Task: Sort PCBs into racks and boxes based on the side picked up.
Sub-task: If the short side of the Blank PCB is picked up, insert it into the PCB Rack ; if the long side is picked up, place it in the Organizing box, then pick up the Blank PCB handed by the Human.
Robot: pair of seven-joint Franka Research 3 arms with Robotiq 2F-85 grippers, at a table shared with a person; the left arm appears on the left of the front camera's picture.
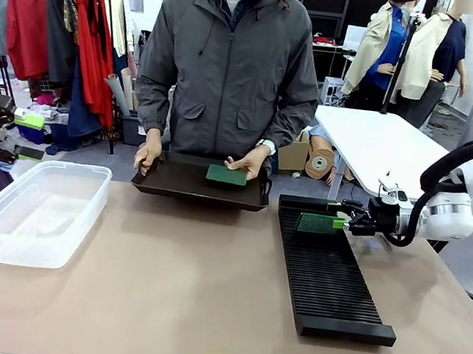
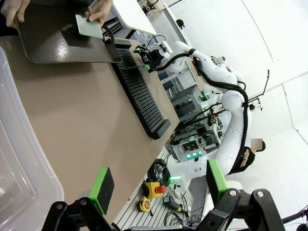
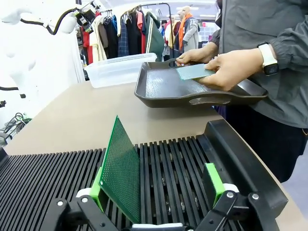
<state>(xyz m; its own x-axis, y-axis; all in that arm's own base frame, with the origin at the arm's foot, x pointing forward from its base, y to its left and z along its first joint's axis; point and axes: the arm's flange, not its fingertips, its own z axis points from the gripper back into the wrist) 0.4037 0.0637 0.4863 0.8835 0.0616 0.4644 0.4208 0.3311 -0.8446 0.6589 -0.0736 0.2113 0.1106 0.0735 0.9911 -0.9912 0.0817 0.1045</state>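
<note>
right claw point(image 3: 154, 192): wide, pcb point(image 3: 122, 173) standing within it, in far rack point(image 1: 327, 279) slot
left claw point(image 2: 159, 185): wide, empty
second pcb point(image 1: 226, 174): above tray point(image 1: 176, 186), in person's fingers
room: bare surface point(image 1: 192, 274) between box point(image 1: 38, 211) and rack

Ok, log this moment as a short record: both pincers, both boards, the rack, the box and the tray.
left pincer: open, holding nothing, near the clear box
right pincer: open, one finger on each side of a board
board in rack: on edge in a slot near the far end of the black rack
board over tray: held in the person's fingers
black tray: held in one of the person's hands at the far side of the table
</note>
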